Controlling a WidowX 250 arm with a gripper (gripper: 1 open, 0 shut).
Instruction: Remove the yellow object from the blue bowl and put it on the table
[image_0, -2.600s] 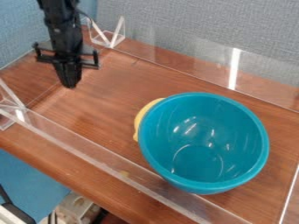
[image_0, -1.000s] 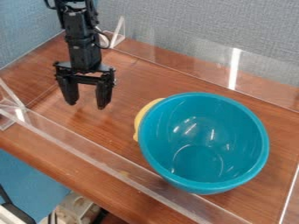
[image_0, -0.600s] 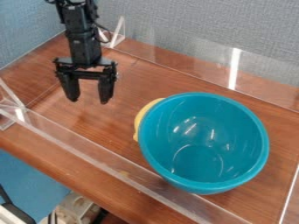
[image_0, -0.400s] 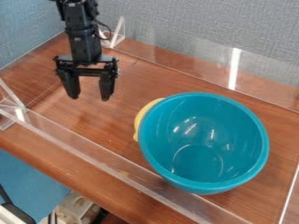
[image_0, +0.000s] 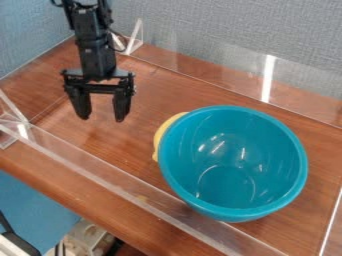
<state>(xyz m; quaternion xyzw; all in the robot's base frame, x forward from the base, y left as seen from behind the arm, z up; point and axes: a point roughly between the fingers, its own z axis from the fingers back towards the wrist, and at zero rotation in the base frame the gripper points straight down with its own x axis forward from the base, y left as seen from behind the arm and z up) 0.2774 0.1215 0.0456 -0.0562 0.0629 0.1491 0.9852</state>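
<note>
In the single camera view the tool (image_0: 100, 107) hangs pointing down over the desk (image_0: 201, 85) with its jaws spread wide and nothing between them, well apart from the blue bowl (image_0: 235, 162); the yellow object (image_0: 162, 133) shows only as a curved edge at the bowl's left rim, seemingly outside or under it rather than inside. The likely trouble is a grab aimed into the empty bowl; or a finger catching the glossy rim and shoving or tipping the bowl; or the small rounded piece slipping free.
</note>
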